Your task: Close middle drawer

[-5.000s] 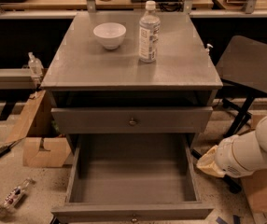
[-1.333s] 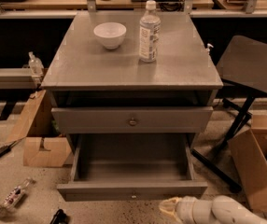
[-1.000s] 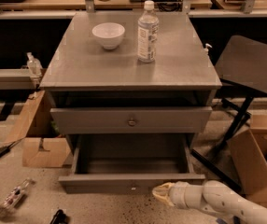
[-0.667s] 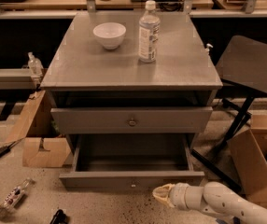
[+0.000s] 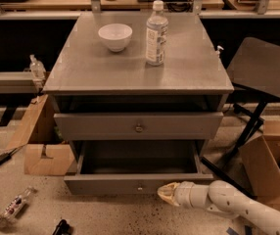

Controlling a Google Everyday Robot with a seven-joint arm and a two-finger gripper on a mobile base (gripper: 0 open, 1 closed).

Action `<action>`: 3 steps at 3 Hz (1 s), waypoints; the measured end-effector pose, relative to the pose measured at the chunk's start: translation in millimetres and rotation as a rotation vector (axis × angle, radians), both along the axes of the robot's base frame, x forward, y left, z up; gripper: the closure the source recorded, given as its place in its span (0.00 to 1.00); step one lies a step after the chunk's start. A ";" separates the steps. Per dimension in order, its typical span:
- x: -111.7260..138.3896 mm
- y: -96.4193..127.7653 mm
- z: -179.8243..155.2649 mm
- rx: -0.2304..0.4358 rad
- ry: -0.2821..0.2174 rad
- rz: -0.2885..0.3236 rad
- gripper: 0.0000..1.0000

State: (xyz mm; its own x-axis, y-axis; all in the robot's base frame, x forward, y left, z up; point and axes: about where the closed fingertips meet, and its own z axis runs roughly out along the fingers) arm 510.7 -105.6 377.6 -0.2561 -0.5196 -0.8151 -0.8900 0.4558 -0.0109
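The grey cabinet has its middle drawer pulled part way out. The drawer's flat grey front with a small brass knob faces me, and its plain grey box is empty. My gripper is low in front of the cabinet, coming in from the right on a white arm. Its yellowish tip is against the drawer front, just right of the knob. The fingers are together and hold nothing. The uppermost drawer above stands slightly out.
A white bowl and a clear water bottle stand on the cabinet top. Cardboard boxes lie on the floor at the left and right. A black folding table stands at the right. Small litter lies at the lower left.
My arm has swung from the right side to the front of the middle drawer. The drawer has slid well back into the cabinet, and a little further in the last second.
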 end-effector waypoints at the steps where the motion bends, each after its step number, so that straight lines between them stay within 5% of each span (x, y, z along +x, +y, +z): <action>1: 23.4 1.4 3.5 0.002 -0.024 -0.009 1.00; 2: 23.4 1.4 3.5 0.002 -0.024 -0.009 1.00; 3: 23.0 3.4 3.0 0.004 -0.023 -0.006 0.84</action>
